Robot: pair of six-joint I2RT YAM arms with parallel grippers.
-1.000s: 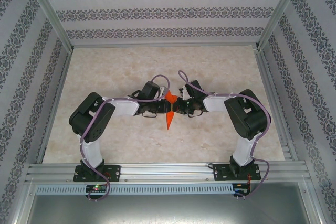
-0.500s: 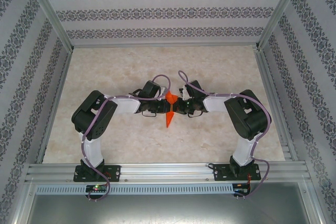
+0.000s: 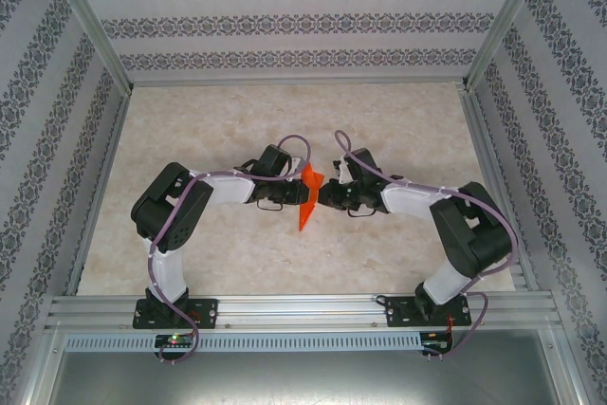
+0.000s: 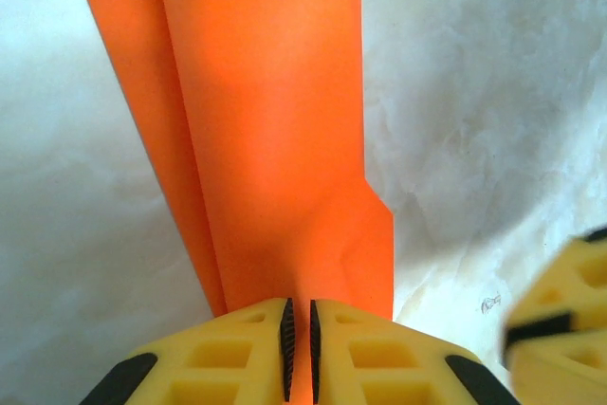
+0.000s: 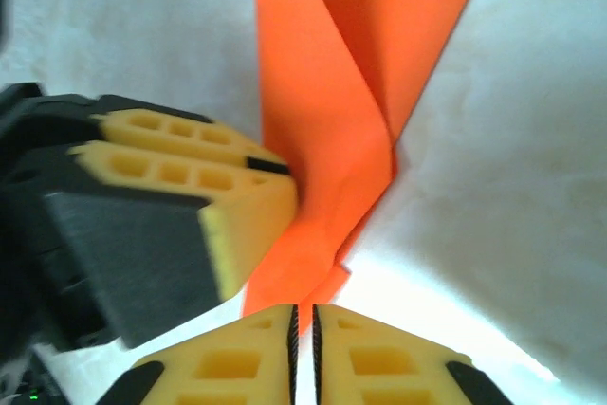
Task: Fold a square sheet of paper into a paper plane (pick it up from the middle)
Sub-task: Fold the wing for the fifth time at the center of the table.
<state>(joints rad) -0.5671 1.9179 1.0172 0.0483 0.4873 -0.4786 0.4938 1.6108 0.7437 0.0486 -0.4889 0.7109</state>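
Note:
The square sheet of paper is folded into a slim orange paper plane (image 3: 305,204), held over the middle of the table with its point toward the near edge. My left gripper (image 3: 296,194) is at its left side. In the left wrist view that gripper (image 4: 299,339) is shut on the plane (image 4: 275,139), with orange filling the slit between its pads. My right gripper (image 3: 325,196) is at the plane's right side. In the right wrist view its jaws (image 5: 304,329) stand a thin slit apart. Only a corner of the plane (image 5: 341,92) reaches their tips, so whether they pinch it is unclear.
The marble-look table (image 3: 218,120) is boxed in by patterned walls and aluminium rails, with a front rail (image 3: 303,305) by the arm bases. The left gripper's yellow fingers (image 5: 190,168) sit close beside the right gripper's tips.
The right arm's elbow has swung out to the right and its gripper has drawn back slightly from the plane. The plane now leans a little. The left arm has barely moved.

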